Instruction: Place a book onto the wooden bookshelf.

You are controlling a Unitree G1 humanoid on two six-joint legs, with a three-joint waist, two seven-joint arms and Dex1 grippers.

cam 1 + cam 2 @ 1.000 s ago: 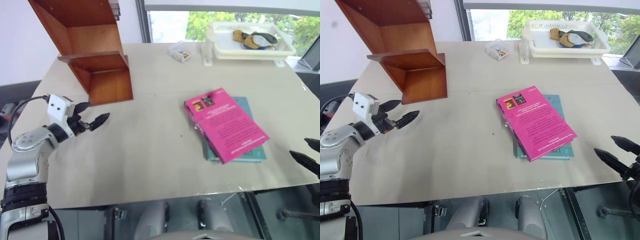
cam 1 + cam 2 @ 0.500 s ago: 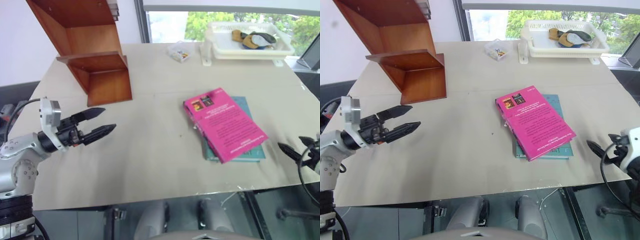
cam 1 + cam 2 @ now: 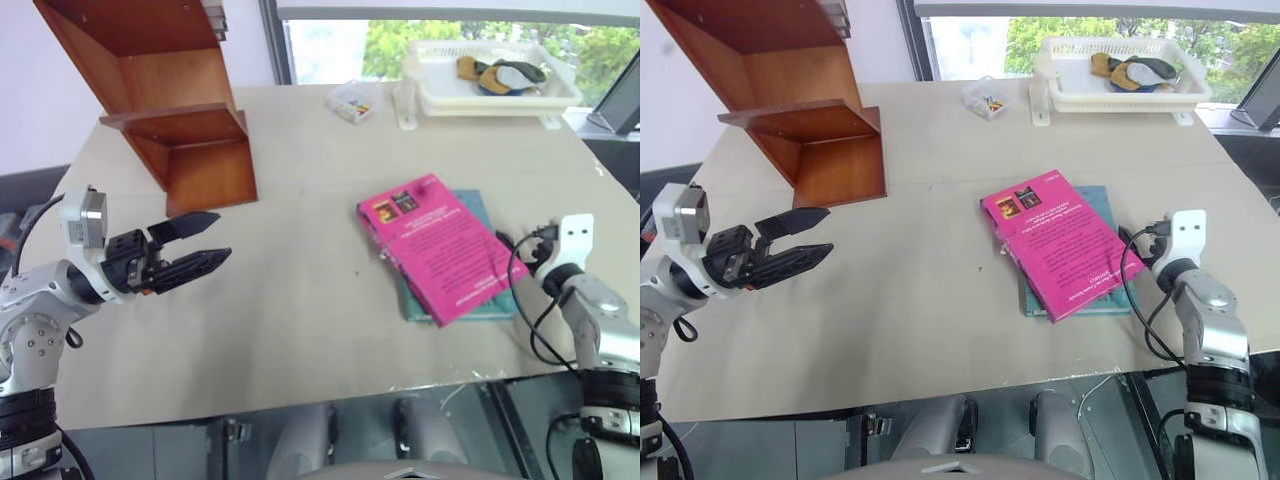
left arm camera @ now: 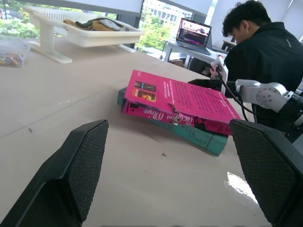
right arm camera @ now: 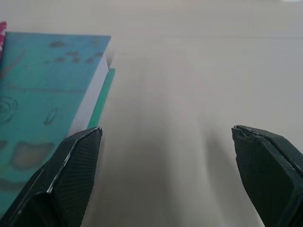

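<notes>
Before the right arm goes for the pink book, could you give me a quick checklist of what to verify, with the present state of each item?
1. Right gripper open: ok, jaws stand wide apart.
2. Right gripper empty: ok, table shows between the fingers.
3. Pink book reachable: ok, it lies flat on the teal book, beside the right gripper.
4. Jaws lined up on the pink book: not ok, the right wrist view faces the teal book's corner.
5. Left gripper out of the way: ok, open, empty, far from the books.
6. Wooden bookshelf free to take a book: ok, visible compartments hold nothing.
</notes>
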